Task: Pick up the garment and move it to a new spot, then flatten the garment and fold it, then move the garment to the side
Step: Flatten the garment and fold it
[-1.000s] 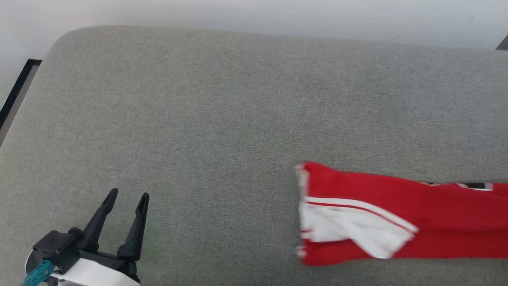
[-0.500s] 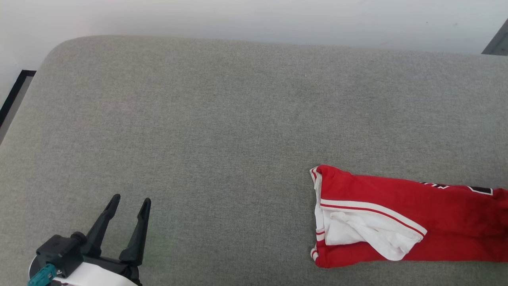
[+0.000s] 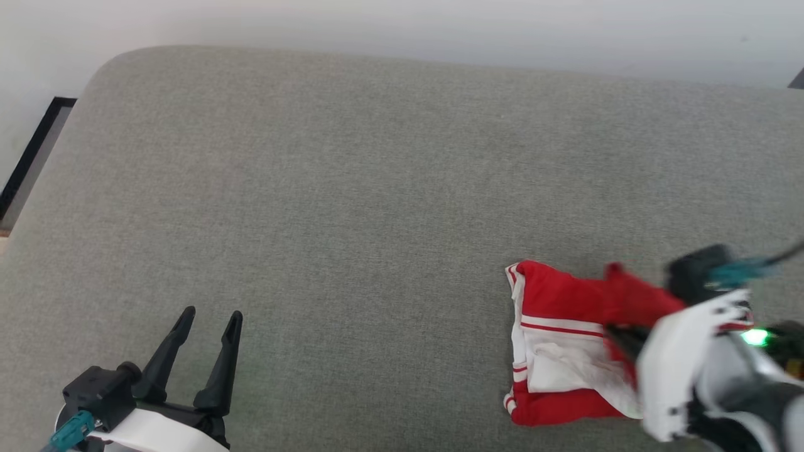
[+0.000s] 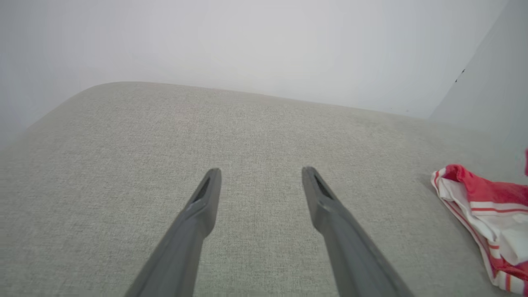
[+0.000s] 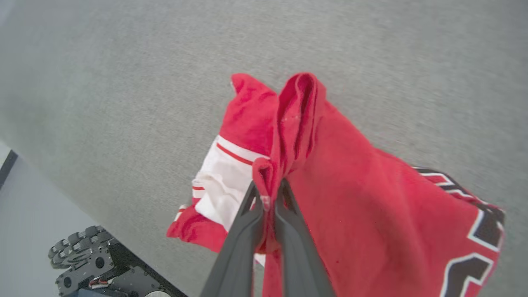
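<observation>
The red garment (image 3: 559, 301) with a white sleeve and striped trim lies on the grey cushion (image 3: 377, 188) at the lower right. My right gripper (image 3: 619, 336) is shut on a red fold of the garment (image 5: 350, 214), lifting it over the rest; black lettering shows at the lower right of the right wrist view. In that view the two fingers (image 5: 247, 218) pinch the cloth at the right gripper (image 5: 267, 192). My left gripper (image 3: 210, 317) is open at the lower left, above bare cushion. In the left wrist view the left gripper (image 4: 260, 175) is open, and the garment (image 4: 486, 206) lies far right.
The grey cushion's rounded far edge meets a pale wall (image 3: 440, 25). A dark frame strip (image 3: 34, 150) runs at the far left. My wheeled base (image 5: 95, 264) shows below the cushion's near edge in the right wrist view.
My right arm has come into the head view holding a red fold, carrying it leftward over the garment, which now looks shorter. The left gripper stays put. The camera shifted slightly.
</observation>
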`<state>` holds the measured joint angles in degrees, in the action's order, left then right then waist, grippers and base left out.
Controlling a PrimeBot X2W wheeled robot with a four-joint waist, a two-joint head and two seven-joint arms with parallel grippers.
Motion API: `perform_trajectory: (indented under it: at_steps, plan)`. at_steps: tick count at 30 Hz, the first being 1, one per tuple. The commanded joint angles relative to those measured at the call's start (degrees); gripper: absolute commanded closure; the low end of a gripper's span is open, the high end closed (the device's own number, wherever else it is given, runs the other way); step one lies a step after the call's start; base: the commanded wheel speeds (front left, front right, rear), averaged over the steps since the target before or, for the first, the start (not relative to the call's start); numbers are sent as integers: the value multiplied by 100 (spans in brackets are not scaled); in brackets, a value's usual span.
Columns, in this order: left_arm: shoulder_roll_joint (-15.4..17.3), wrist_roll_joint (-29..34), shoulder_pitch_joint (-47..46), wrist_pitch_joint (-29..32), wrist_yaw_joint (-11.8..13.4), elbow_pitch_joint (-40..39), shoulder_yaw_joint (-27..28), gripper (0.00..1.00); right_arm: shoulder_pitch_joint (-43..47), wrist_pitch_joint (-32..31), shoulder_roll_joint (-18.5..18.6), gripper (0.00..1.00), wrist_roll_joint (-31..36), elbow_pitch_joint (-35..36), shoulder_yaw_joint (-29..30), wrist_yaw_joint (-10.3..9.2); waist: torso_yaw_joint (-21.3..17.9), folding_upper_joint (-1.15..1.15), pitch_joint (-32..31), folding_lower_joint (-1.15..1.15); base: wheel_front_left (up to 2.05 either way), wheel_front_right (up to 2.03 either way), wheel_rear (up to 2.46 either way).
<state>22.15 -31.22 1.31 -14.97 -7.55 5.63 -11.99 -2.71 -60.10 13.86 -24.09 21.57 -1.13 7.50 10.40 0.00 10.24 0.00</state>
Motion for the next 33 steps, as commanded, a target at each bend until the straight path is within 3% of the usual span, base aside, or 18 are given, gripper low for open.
perform_trajectory:
  at_steps: [1, 9, 17, 19, 20, 29, 33]
  plan:
    - [1, -32, -85, -27, 14, 32, -6, 0, -137, 36, -56, 100, 21, -105, -230, -3, 34, 0, 19, 0, 0, 0, 0]
    - [-11, -254, -203, -27, 14, 73, -98, 0, -577, 512, -88, 100, 67, -1146, -1153, -3, 196, 0, 72, 0, 0, 0, 0]
    - [28, -265, -211, -27, 14, 64, -58, 0, -791, 1164, -137, 100, 111, -1954, -1307, -3, 224, 0, 103, 0, 0, 0, 0]
    - [39, -275, -148, -27, 14, 71, -26, 0, -848, 1382, -196, 53, 49, -2001, -1267, -3, 179, 0, 80, 0, 0, 0, 0]
    - [47, -281, -103, -27, 14, 99, 15, 0, -834, 1484, -286, 0, -92, -2009, -1245, -3, 118, 0, 35, 0, 0, 0, 0]
    - [74, -256, 22, -27, 14, 138, 95, 0, -898, 1723, -53, 0, -196, -1555, -925, -3, -206, 0, -175, 0, 0, 0, 0]
    - [35, -233, 117, -27, 15, 199, 84, 0, -801, 2266, -1, 0, -173, -1796, -468, -3, -375, 0, -326, 0, 0, 0, 0]
